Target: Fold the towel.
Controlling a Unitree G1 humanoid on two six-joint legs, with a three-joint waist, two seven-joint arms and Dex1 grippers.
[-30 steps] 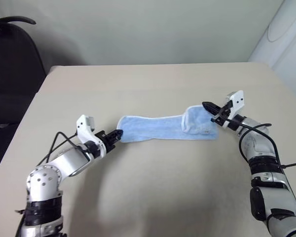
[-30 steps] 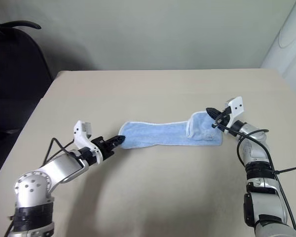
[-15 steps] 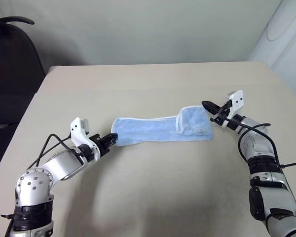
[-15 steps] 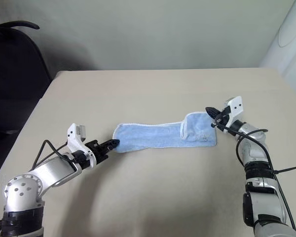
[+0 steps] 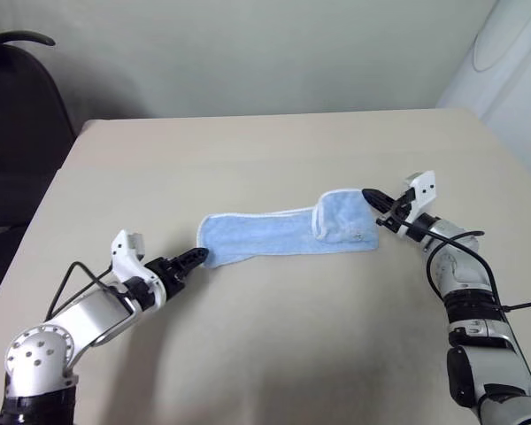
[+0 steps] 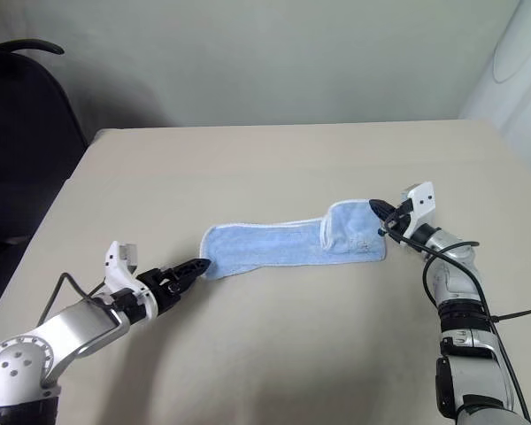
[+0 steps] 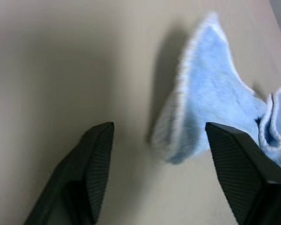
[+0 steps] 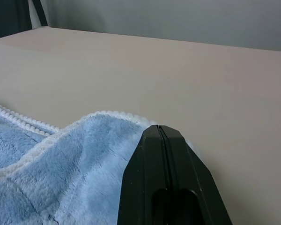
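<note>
The towel [image 5: 274, 232], light blue with whitish edging, lies stretched across the middle of the table, its right end folded back over itself [image 5: 341, 217]. My left gripper [image 5: 193, 258] is open just short of the towel's left corner [image 7: 210, 89], which lies rumpled ahead of the fingers [image 7: 98, 154] and not between them. My right gripper [image 5: 369, 196] is shut, with its tip at the folded right end of the towel [image 8: 75, 154]. I see no cloth pinched between its closed fingers [image 8: 161, 140].
The beige table [image 5: 274, 354] has bare surface in front of and behind the towel. A black chair [image 5: 18, 115] stands past the table's left edge. A flat white panel stands beyond the far right corner.
My left gripper pulled the towel's left end leftward, then opened, let go of it and drew back toward the near left. The right gripper stayed put and shut.
</note>
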